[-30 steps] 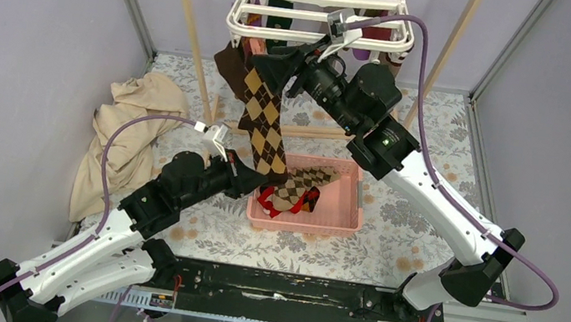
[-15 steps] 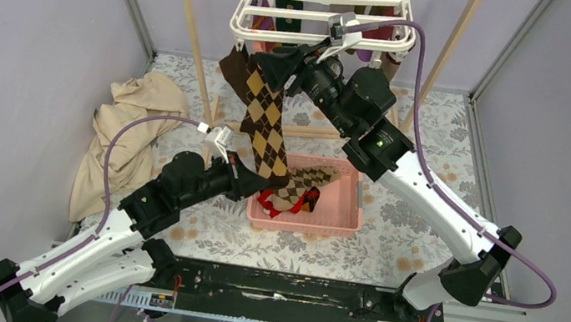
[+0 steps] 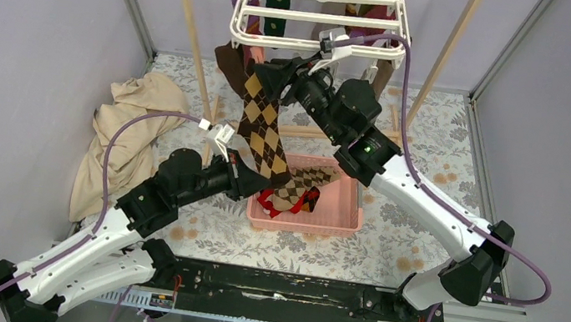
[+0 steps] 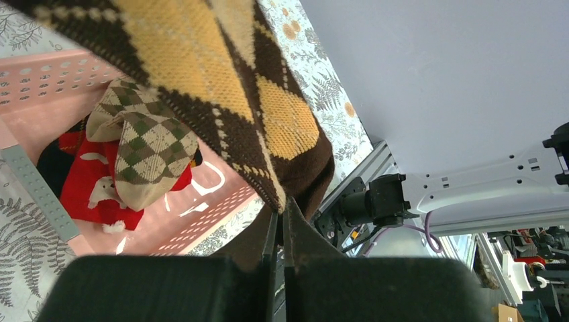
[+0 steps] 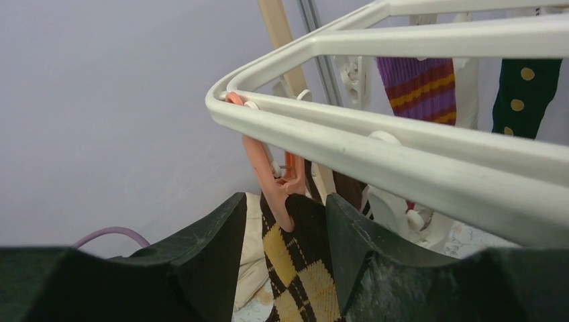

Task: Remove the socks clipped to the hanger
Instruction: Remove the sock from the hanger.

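I have the argyle sock [image 3: 263, 128] stretched between the hanger and my left arm. Its upper end is pinched in 1 salmon-pink clip [image 5: 272, 178] hanging off the near-left corner of the hanger [image 5: 402, 151]. From there its long axis runs down and toward me to the left gripper [image 4: 280, 228], which is clamped tight on the brown lower end at the left edge of the pink basket [image 3: 359, 201].

The right gripper [image 5: 285, 204] is the nearer of the 2 to the clip. Its dark fingers stand apart, 1 on each side of the clip, with a gap showing on both sides, so it is squeezing nothing yet. I judge the next move turns on that line-up: the clip sits straight ahead between the fingers.

The sock is a thick knit of brown and mustard diamonds. The hanger is smooth, hard white plastic with rounded rails. The basket is perforated plastic and holds a red sock [image 4: 94, 178] and a tan argyle sock [image 4: 144, 144]. A purple striped sock [image 5: 416, 87] and a green dotted sock [image 5: 520, 94] hang further back.
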